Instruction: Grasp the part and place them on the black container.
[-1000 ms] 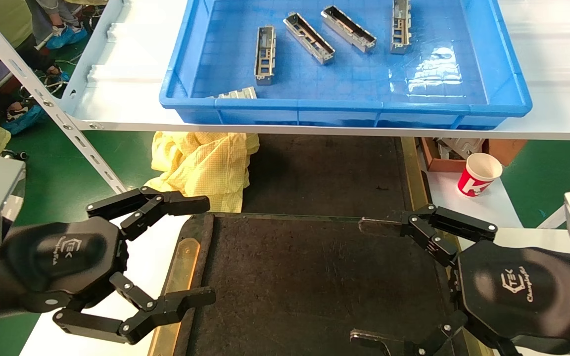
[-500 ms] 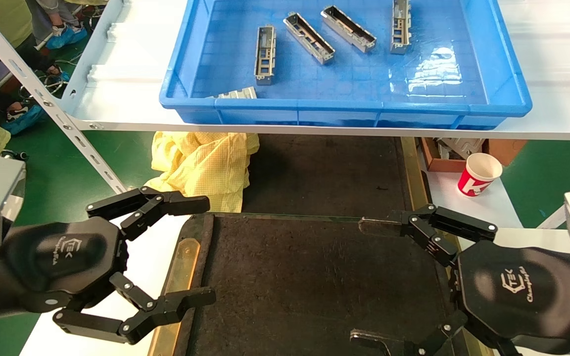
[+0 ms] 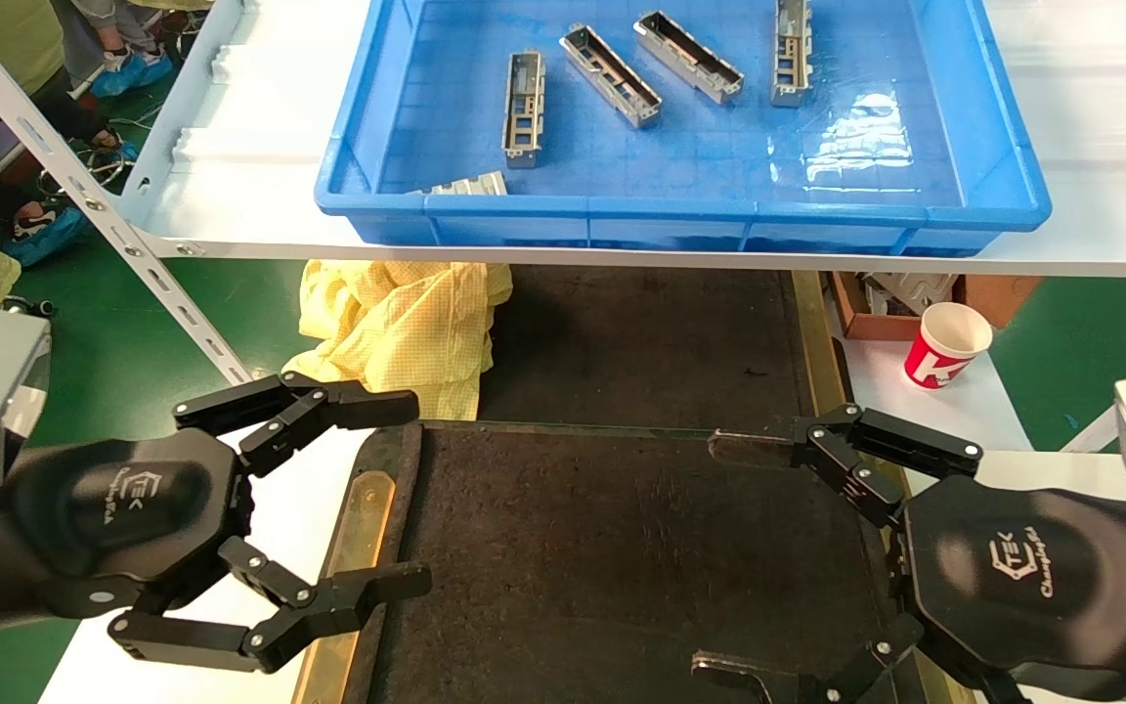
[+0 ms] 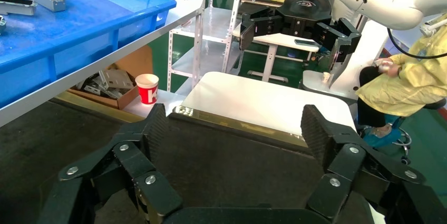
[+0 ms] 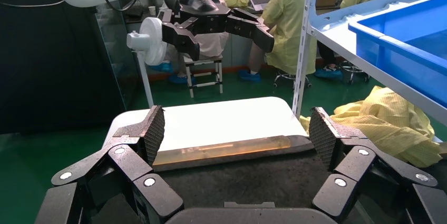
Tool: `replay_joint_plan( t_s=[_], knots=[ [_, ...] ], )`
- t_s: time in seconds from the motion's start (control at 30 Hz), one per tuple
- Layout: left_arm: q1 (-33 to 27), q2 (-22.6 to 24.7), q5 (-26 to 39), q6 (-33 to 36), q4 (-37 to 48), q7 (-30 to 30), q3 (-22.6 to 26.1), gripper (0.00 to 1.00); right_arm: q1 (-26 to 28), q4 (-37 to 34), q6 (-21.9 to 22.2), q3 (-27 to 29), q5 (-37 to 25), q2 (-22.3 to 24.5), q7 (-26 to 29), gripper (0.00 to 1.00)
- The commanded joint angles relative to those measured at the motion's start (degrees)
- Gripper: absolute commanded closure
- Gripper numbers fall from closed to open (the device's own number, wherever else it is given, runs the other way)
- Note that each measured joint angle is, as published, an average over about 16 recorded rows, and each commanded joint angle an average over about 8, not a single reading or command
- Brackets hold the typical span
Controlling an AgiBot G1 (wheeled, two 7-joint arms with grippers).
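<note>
Silver-grey metal, each part [image 3: 524, 115] is slim and lies flat in the blue bin [image 3: 1008, 196] on the raised shelf, well apart from both arms; I judge a reach could clip the bin's wall or pinch a bar off-centre, so it twists or slips out over the black container [image 3: 622, 567]. The left gripper [image 3: 405, 494] hangs over that tray's left edge, spread wide and empty. The right gripper [image 3: 719, 557] hangs over the right edge, equally spread, touching nothing.
</note>
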Motion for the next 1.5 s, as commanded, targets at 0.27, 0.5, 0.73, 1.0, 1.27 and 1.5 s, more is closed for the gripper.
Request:
replay_joint_plan(
  t_s=[0.27,0.5,0.73,1.0,1.27,1.5],
  knots=[
    [0.0,0.0,0.0,0.0,0.0,0.0,0.0,1.0,0.0,0.0,0.0,0.0,0.0,0.0,0.0,0.0],
    [0.0,0.0,0.0,0.0,0.0,0.0,0.0,1.0,0.0,0.0,0.0,0.0,0.0,0.0,0.0,0.0],
    [0.0,0.0,0.0,0.0,0.0,0.0,0.0,1.0,0.0,0.0,0.0,0.0,0.0,0.0,0.0,0.0],
    [0.0,0.0,0.0,0.0,0.0,0.0,0.0,1.0,1.34,-0.04,0.8,0.09,-0.07,-0.43,0.65,0.0],
    [0.0,0.0,0.0,0.0,0.0,0.0,0.0,1.0,13.76,-3.03,5.62,-1.4,-3.69,-4.42,6.36,0.0],
    [0.0,0.0,0.0,0.0,0.0,0.0,0.0,1.0,27.51,-11.65,8.88,-5.82,-13.24,-9.77,9.55,0.0]
  ],
)
